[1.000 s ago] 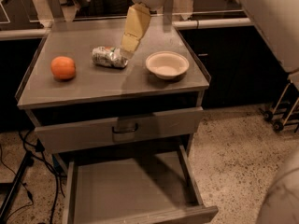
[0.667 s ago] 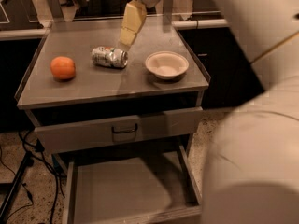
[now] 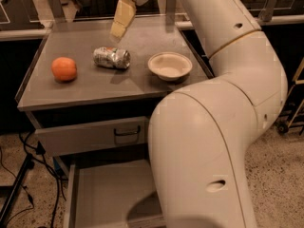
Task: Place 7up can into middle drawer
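The 7up can point(image 3: 111, 58), silvery with faint green marks, lies on its side on the grey cabinet top point(image 3: 95, 87), between an orange and a bowl. My gripper point(image 3: 120, 23) hangs above and just behind the can, pale yellow, clear of it and holding nothing that I can see. The middle drawer point(image 3: 102, 194) is pulled out at the bottom of the view, its bare grey floor showing. My arm's big white links point(image 3: 209, 141) cover the drawer's right part.
An orange point(image 3: 64, 69) sits left of the can and a shallow white bowl point(image 3: 169, 65) to its right. A grey drawer front with a dark handle point(image 3: 127, 133) sits above the open drawer. Cables and a stand leg point(image 3: 19, 184) lie on the floor at left.
The gripper has shifted left and slightly back, now over the can. The arm's elbow has swung into the right foreground, covering part of the open drawer. The can, orange and bowl are unmoved.
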Available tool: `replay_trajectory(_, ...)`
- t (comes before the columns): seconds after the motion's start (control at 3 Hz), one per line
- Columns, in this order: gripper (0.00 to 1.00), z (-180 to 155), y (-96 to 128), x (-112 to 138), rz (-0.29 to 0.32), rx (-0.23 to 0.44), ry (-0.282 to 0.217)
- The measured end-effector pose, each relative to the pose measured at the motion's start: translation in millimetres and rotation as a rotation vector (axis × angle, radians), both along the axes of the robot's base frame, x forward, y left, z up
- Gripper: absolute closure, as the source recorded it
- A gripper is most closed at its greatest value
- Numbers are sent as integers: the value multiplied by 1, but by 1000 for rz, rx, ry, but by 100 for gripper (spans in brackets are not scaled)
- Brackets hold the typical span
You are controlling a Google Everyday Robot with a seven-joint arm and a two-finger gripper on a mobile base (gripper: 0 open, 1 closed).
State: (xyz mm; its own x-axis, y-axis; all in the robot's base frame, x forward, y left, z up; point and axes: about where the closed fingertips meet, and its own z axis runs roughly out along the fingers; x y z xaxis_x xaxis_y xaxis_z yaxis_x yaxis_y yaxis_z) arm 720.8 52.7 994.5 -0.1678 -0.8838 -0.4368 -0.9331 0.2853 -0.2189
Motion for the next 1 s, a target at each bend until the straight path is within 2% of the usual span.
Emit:
replay_trajectory(0.67, 0, -18, 27, 15, 10, 84, 46)
replay_trajectory(1.0, 0, -23, 52, 28, 23, 143, 44)
